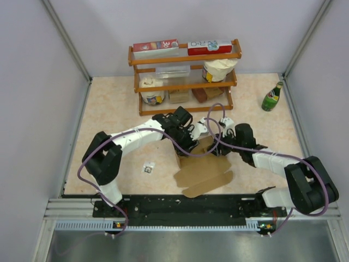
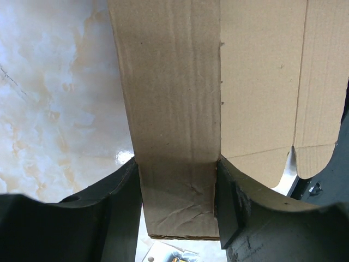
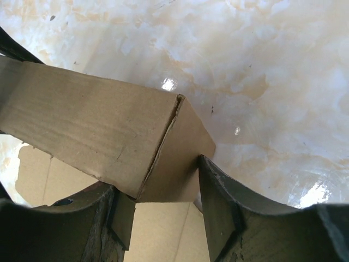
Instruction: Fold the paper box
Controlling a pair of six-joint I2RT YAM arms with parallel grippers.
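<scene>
I judge the walls-up step is underway: near the middle of the tabletop's [image 1: 109, 109] near edge, my left gripper [image 2: 177, 203] clamps a wall of the paper box [image 1: 191, 159], my right gripper [image 3: 165, 210] pinches a folded corner, and the flat lid flap [image 1: 208, 177] needs closing next.

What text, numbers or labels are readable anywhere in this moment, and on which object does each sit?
"30": apparently, on the left red-and-white carton atop the shelf; blurred, so not certain.
Unreadable: large letters on the right red-and-white carton, too blurred.
Unreadable: the label of the green bottle, too small.
None: the paper box shows no print in any view.
</scene>
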